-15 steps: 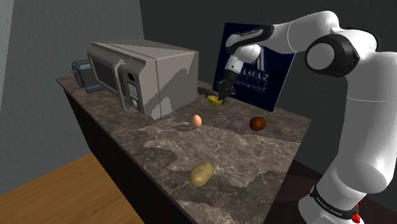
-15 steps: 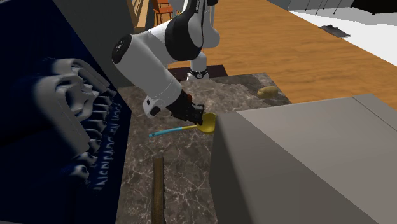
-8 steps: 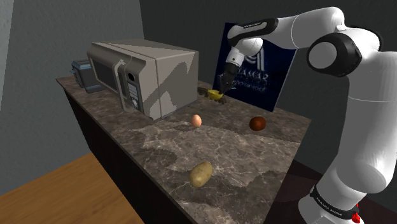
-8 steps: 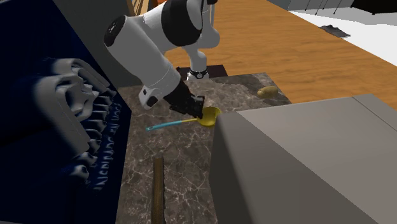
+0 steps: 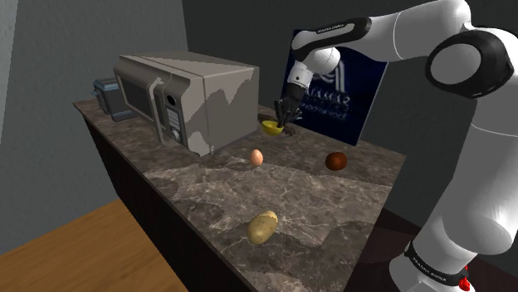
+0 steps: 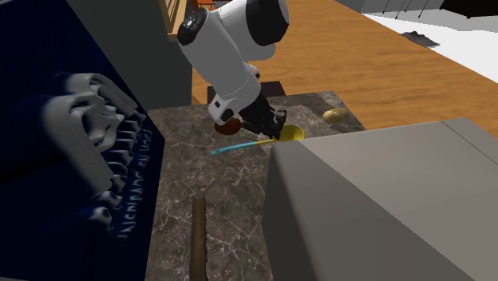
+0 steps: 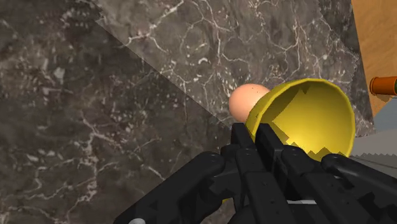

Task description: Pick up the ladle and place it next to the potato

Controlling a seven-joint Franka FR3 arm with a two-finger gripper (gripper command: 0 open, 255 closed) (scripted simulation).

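1. The ladle (image 5: pixel 271 127) is in the upper middle of the shoulder view, its yellow bowl just off the microwave's (image 5: pixel 183 95) corner. It looks lifted clear of the worktop (image 5: pixel 332 195).
2. The fingers (image 5: pixel 285 112) are clamped on it near where the handle meets the bowl, and in the wrist view the bowl is open side up.
3. So the pick looks done, and the carry is the step in hand.
4. The potato (image 5: pixel 262 226) waits low in the shoulder view, well apart from the ladle, with the egg (image 5: pixel 256 156) between them.
5. The next move calls for a swing over the egg toward the potato, then lowering the ladle just beside it before letting go.
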